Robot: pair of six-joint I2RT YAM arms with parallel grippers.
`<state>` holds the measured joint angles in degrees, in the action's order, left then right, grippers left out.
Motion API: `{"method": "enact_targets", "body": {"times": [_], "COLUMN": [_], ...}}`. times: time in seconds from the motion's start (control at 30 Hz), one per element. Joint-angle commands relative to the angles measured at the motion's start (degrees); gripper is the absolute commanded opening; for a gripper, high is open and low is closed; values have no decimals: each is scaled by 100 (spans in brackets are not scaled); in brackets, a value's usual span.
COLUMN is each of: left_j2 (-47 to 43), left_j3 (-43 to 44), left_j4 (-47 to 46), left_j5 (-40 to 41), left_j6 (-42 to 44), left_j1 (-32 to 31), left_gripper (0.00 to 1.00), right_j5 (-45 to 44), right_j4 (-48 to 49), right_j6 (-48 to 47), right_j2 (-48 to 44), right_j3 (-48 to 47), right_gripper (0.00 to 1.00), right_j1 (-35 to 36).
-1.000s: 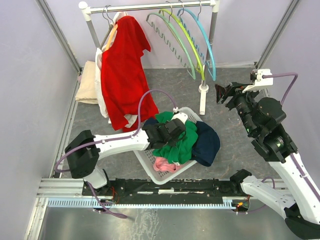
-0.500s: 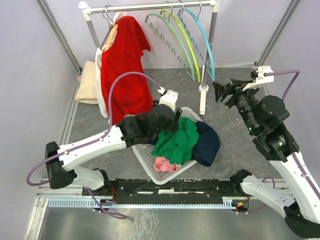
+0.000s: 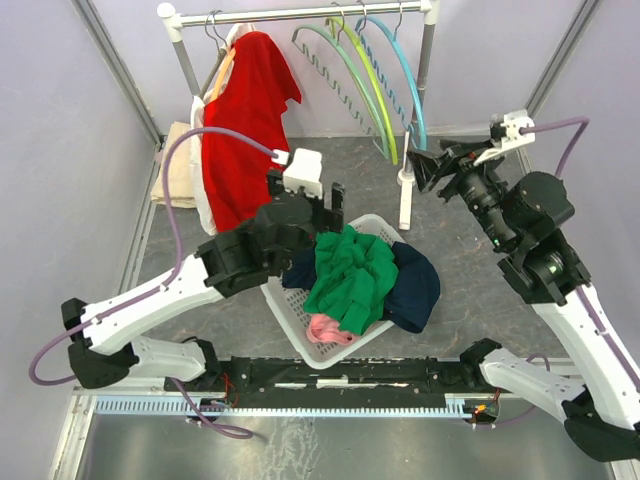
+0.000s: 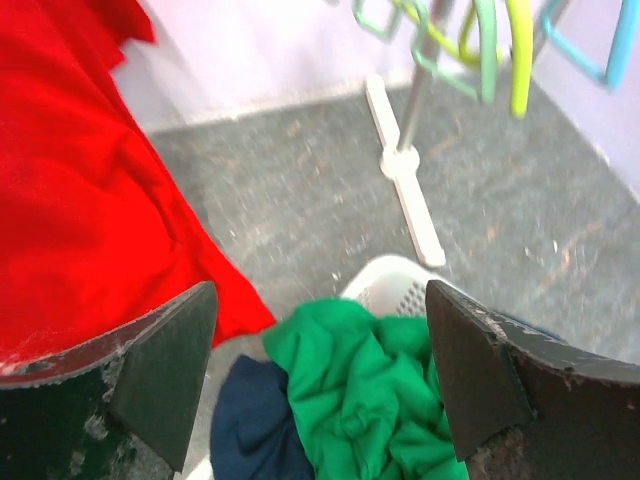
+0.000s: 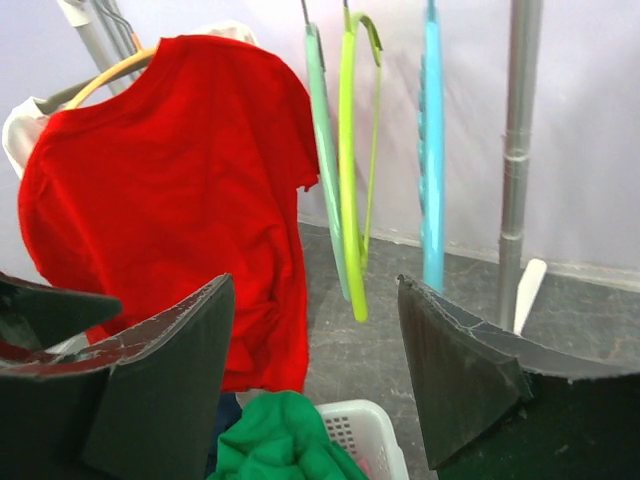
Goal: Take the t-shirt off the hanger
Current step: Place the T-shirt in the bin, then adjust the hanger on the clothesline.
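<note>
The red t-shirt (image 3: 240,120) hangs on an orange hanger (image 3: 222,72) at the left end of the rail (image 3: 300,14). Its long axis runs straight down, from the shoulders at the rail to a hem near the desk (image 3: 470,300).

The left pincer (image 3: 328,208) is spread wide and holds nothing. It hovers over the white laundry basket (image 3: 300,322), where a green garment (image 3: 350,270) lies heaped. From this pincer the t-shirt lies to the left and farther back, close by. In the left wrist view the red cloth fills the left side and its lower corner drops just beside the left finger (image 4: 160,370). Whether cloth and finger touch cannot be told.

The right pincer (image 3: 425,165) is also spread and empty. It sits near the rack's right post and faces the t-shirt across 3 empty coloured hangers (image 3: 370,80), so it is well apart from the cloth.

Of the 2 arms, the left is plainly the nearer. Since the garment hangs vertically, the coming move likely turns on height. The left pincer is rising, well above the hem, while the hanger and collar are up at the rail, so a grip low down would pull the t-shirt down against the hanger.
</note>
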<state>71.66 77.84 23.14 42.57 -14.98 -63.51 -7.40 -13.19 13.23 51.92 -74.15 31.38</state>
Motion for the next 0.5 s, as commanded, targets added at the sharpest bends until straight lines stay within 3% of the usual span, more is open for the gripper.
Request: {"method": "enact_targets", "body": {"times": [0.0,0.23,0.47], "left_j2": [-394,-261,642], "left_j3": [301,913,3290], "left_j4": [-1368,-2047,-144], "left_j5": [964,1226,257], "left_j6": [910,1870,1604], "left_j1": [34,373,1472], "left_gripper": [90,93,94], "right_j5": [614,913,828], "right_j4": [486,730,708], "right_j6": [36,167,244], "right_j2": [384,742,587], "right_j3": [-521,-795,-604], "right_gripper": [74,73,73], "right_j1": [-7,3,13]}}
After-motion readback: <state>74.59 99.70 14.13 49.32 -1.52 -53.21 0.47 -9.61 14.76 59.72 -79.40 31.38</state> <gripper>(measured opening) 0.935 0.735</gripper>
